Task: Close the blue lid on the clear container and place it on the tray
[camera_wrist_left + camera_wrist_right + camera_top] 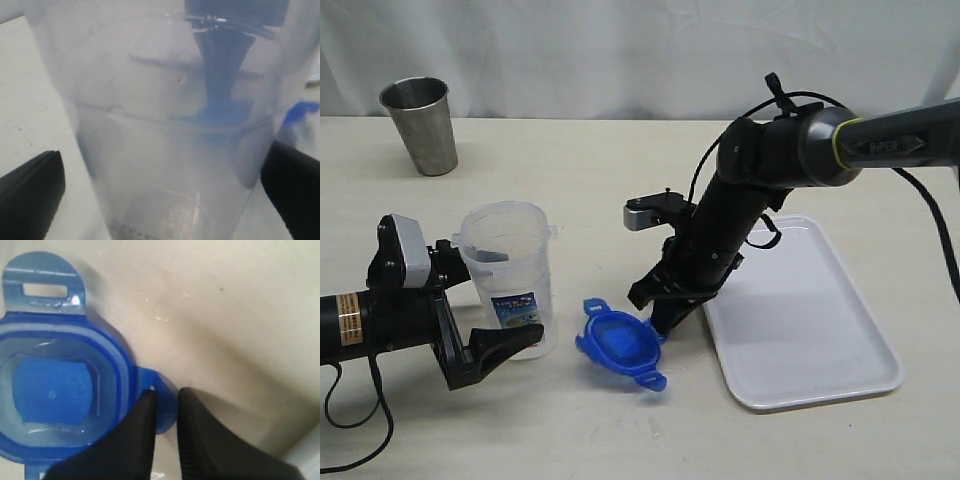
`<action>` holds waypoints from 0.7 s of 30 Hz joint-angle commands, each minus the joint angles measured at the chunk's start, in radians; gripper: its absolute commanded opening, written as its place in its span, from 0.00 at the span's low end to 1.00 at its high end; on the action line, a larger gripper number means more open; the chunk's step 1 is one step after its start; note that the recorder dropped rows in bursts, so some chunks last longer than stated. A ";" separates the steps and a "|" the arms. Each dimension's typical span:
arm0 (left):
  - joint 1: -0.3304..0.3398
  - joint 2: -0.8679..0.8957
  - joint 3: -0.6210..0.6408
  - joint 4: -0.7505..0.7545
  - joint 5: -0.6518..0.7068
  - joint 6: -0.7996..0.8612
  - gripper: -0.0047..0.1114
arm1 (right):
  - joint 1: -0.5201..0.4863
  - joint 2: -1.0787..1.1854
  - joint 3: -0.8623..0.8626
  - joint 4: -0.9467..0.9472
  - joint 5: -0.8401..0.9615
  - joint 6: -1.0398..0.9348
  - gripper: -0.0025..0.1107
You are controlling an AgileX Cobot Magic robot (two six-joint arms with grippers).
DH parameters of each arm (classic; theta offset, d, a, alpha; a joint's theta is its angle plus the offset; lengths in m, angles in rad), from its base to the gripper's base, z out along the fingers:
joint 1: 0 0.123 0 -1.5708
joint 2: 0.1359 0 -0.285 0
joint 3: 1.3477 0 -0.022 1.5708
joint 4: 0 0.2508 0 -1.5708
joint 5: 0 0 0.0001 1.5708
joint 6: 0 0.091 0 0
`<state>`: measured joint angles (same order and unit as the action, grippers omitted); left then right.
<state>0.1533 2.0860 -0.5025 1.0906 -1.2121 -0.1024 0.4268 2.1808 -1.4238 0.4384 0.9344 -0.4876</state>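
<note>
Blue lid [618,345] on surface [620,180], between container [510,270] and tray [840,385]. Right claw [164,392] pinched onto its side flap, likely for pickup. Left claw [165,152] apart, straddling the upright container, probably to steady it.

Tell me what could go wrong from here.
1. Right gripper has its jaws narrow around just one flap of the lid: a small hold, so it might slip or swing when lifted.
2. Left gripper stands open around the container, not clamping; pressing the lid on could tip it.
</note>
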 commanded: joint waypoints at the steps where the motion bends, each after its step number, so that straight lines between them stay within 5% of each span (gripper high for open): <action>1: 0.002 0.002 0.000 -0.012 -0.009 0.002 0.95 | 0.005 -0.003 0.010 -0.031 0.004 -0.017 0.06; 21: 0.002 0.002 0.000 -0.012 -0.009 0.002 0.95 | 0.006 -0.335 0.010 -0.037 -0.127 -0.012 0.06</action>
<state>0.1533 2.0860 -0.5025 1.0906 -1.2121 -0.1024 0.4317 1.8959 -1.4178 0.4125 0.8507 -0.4922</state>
